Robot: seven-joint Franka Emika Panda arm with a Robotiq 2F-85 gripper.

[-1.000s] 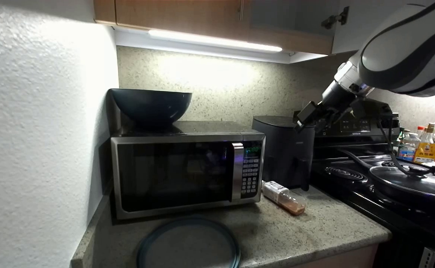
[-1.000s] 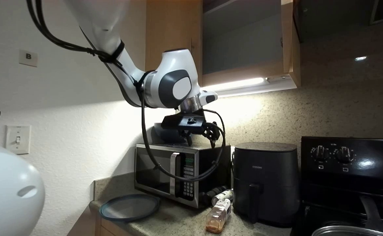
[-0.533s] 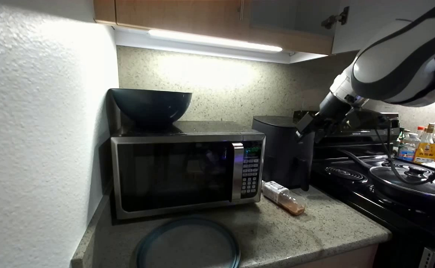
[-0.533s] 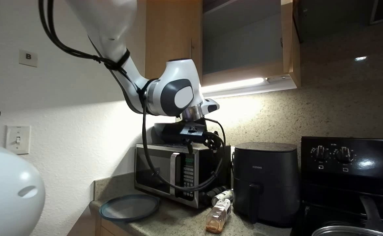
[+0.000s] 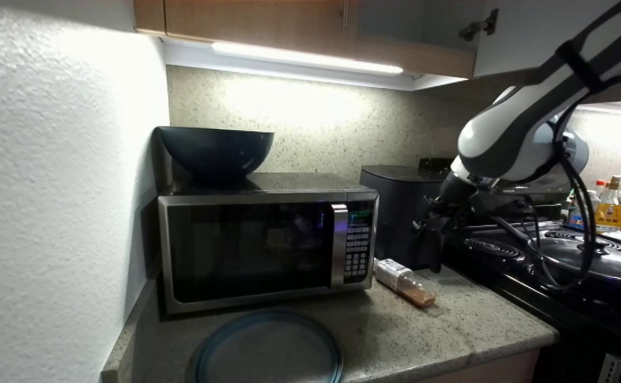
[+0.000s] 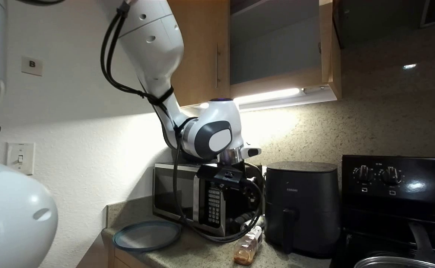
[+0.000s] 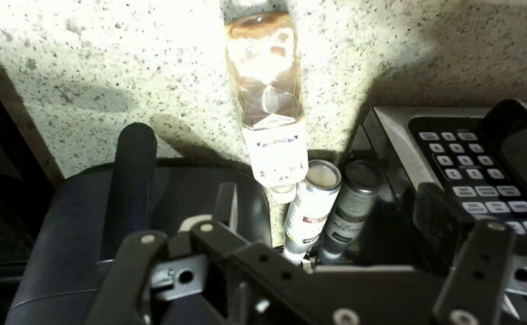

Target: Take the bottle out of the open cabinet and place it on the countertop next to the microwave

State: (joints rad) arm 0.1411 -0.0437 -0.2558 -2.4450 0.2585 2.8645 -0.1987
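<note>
Bottle [image 5: 405,283] lying out; grasp approach, it seems!
In an exterior view it's on the table [image 5: 449,330] beside the microwave [image 5: 257,247]; in an exterior view, near the air fryer [image 6: 308,208]; in the wrist view, jaws spread wide, empty; next, likely: lower, align.

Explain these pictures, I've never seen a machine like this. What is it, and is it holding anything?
It's a remotely steered robot arm with a two-fingered gripper at its end. Two pictures are taken from places outside it; the close-up looks down from its wrist. On the counter, a bottle lies on its side near a microwave and a black air fryer, with two small jars close by. A bowl sits on the microwave, and a round blue-rimmed lid or plate lies in front. The gripper is open and holds nothing; the bottle rests on the counter.
</note>
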